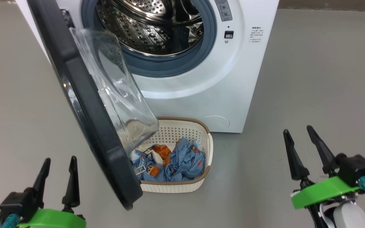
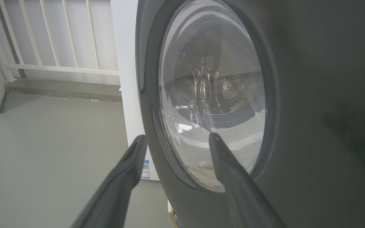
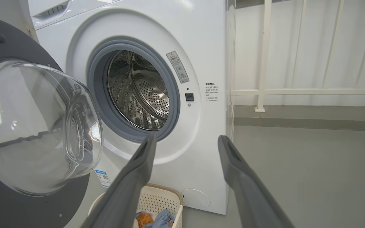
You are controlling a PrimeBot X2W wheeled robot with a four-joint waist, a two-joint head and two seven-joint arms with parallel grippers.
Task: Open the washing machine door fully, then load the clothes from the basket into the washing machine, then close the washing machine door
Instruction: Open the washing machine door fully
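The white washing machine (image 1: 201, 82) stands ahead with its steel drum (image 1: 150, 25) exposed. Its black-rimmed door (image 1: 90, 104) swings out toward me, the clear glass bowl (image 1: 116, 91) hanging over the left part of the basket (image 1: 182, 186). The cream basket sits on the floor in front of the machine and holds the light-blue clothes (image 1: 176, 161) with orange prints. My left gripper (image 1: 59, 163) is open, low at the left, outside the door (image 2: 296, 126). My right gripper (image 1: 297, 132) is open at the lower right, facing the machine (image 3: 201, 63) and basket (image 3: 163, 199).
Grey floor (image 1: 322, 79) spreads on both sides of the machine. A white railing (image 3: 296, 91) on a low kerb runs behind it to the right, and the same railing (image 2: 59, 68) shows to the left of the machine.
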